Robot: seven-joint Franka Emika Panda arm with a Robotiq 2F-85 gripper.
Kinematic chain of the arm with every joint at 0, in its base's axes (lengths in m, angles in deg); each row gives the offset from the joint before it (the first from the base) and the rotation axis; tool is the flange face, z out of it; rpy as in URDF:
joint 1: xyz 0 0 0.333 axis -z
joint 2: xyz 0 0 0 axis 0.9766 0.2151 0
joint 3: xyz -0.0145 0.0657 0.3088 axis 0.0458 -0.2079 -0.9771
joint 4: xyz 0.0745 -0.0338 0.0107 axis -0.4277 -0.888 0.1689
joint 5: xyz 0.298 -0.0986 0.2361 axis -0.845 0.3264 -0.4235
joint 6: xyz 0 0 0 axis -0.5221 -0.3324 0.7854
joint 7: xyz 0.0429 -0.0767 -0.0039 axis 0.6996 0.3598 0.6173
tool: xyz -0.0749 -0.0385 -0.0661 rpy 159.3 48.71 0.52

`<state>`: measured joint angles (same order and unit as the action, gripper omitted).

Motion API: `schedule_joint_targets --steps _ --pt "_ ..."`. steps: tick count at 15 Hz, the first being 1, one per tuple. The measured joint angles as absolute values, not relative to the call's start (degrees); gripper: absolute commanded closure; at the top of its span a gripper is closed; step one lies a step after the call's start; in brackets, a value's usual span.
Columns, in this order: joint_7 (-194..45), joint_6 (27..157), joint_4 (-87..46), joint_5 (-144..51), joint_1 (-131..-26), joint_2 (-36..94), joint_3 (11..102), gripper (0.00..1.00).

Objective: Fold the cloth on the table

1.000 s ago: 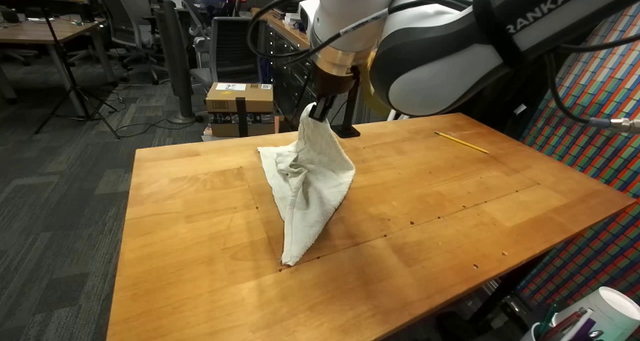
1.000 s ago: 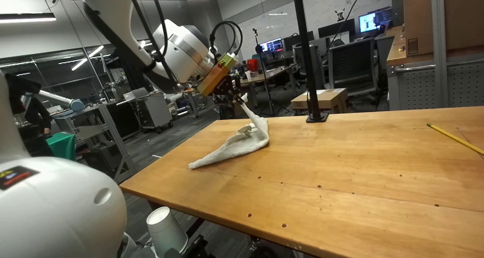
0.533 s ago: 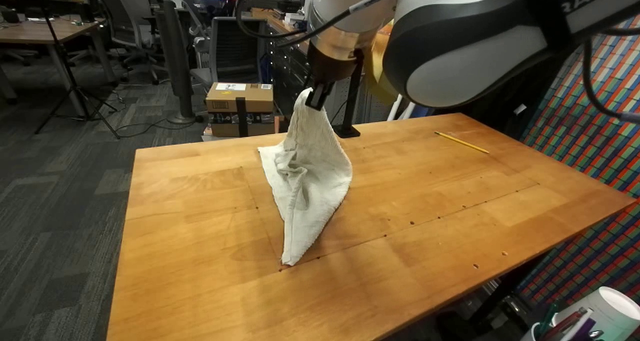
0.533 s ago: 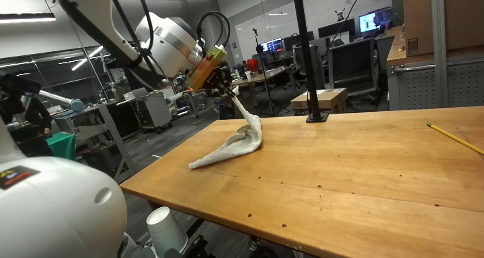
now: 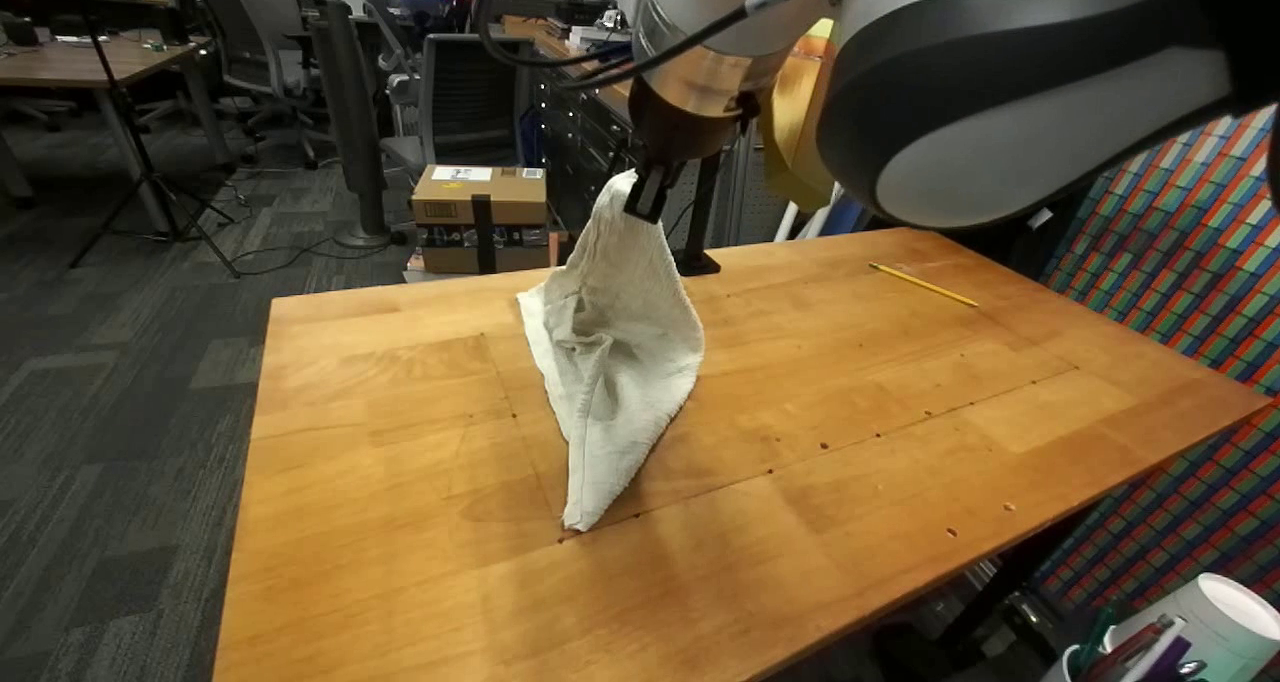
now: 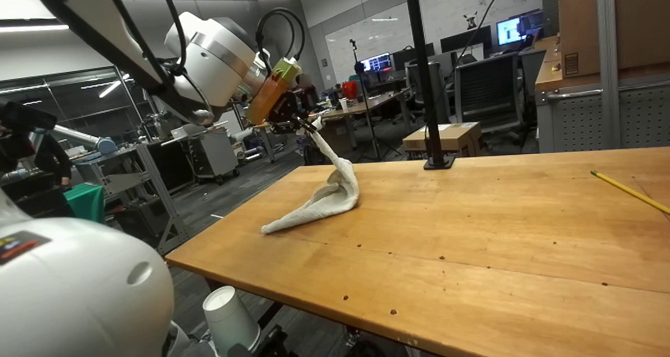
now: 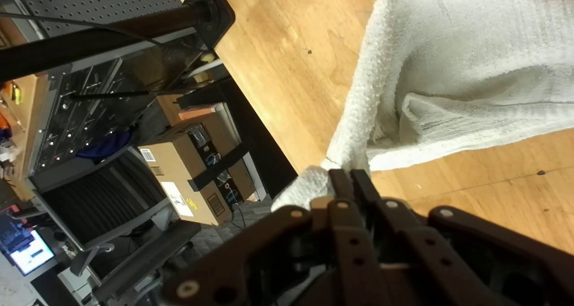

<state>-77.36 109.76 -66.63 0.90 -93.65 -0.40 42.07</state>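
The gripper (image 7: 350, 179) pinches one end of the pale cloth (image 5: 645, 352) between its narrowly set fingers (image 7: 340, 185) and holds it above the wooden table (image 5: 850, 532), a small flap of fabric sticking out beside the fingertips in the wrist view. From there the cloth slopes down to the table, where it rests with a crumpled fold near its middle and, in both exterior views, a narrow tip pointing away from the gripper. A yellow pencil (image 5: 922, 285) lies on the table well apart from the cloth, and a black post (image 6: 425, 85) stands at the table's edge.
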Motion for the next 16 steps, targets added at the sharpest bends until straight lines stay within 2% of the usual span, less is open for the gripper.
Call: schedule_joint_targets --steps 16 --pt "-77.03 109.16 -77.97 -4.83 -93.36 -3.98 36.83 0.93"
